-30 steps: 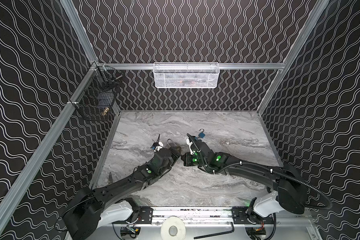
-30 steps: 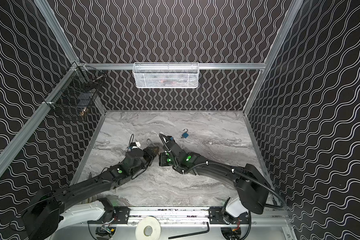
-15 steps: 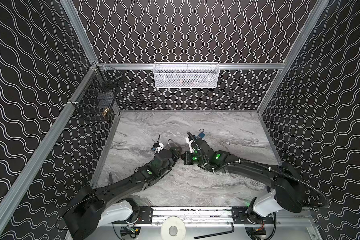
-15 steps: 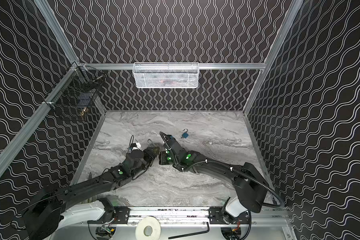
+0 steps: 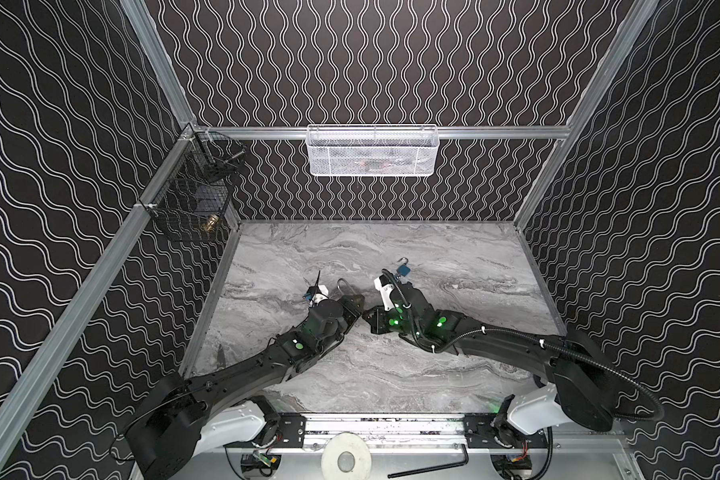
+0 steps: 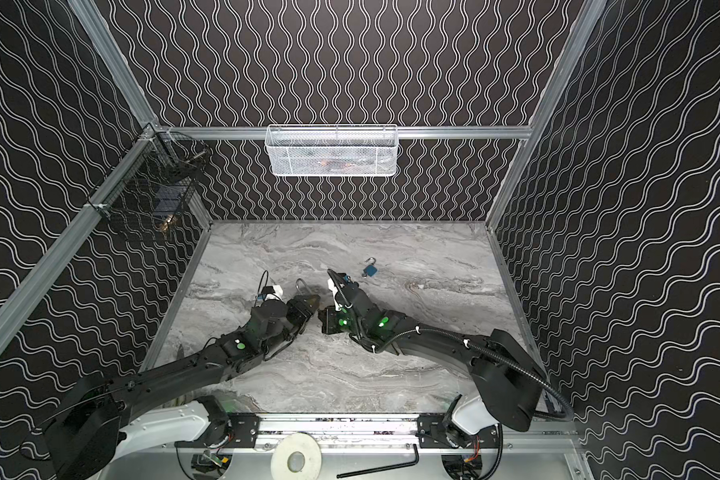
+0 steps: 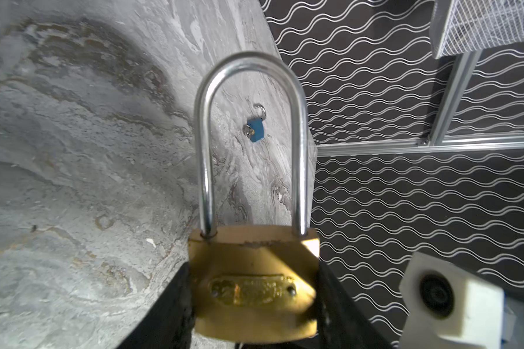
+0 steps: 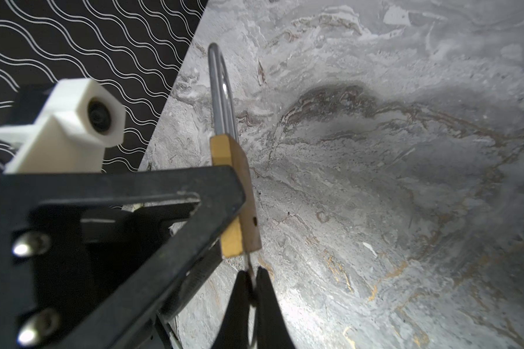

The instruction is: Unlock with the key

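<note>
Key (image 8: 250, 266) at the brass padlock (image 7: 254, 284), over mid table (image 5: 454, 249).
Top views: left gripper (image 5: 352, 300) and right gripper (image 5: 367, 319) meet centrally, with a small blue padlock (image 6: 369, 271) just beyond. Left wrist: the left claw clamps the padlock's body. Right wrist: the right claw pinches the key, which touches the padlock's bottom.

big lock (image 7: 254, 284): over desk (image 5: 454, 257) middle | key (image 8: 250, 267): just right of it | small lock (image 5: 403, 269): on desk, farther back, right

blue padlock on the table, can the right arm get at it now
Likely not yet: the right gripper is shut on the key at the brass padlock. The blue padlock lies close by on bare table.
</note>
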Robot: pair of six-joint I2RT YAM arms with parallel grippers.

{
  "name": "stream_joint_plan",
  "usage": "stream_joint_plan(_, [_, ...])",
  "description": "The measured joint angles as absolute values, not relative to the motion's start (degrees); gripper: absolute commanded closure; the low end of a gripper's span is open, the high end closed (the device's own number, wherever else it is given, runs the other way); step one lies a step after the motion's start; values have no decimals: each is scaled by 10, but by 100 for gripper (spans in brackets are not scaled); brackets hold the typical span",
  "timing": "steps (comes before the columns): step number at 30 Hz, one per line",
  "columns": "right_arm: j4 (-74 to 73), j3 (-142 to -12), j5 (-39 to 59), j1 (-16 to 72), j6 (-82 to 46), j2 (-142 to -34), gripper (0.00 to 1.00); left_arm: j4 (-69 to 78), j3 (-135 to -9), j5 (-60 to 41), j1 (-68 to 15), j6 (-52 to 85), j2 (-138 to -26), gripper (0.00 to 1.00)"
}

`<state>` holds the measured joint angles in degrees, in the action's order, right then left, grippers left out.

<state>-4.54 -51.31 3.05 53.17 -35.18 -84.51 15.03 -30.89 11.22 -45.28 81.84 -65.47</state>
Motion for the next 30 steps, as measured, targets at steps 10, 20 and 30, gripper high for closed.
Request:
stream_joint_plan(10, [-81,-461,19,531,-346,-811,100,213,-296,70,-453,805,-684,35])
stream_joint_plan(20, [-132,-437,-2,531,-345,-780,100,180,-314,54,-455,761,-638,14])
stream_joint_plan(30, [-181,-395,-10,524,-345,-752,100,209,-257,58,-429,734,-597,8])
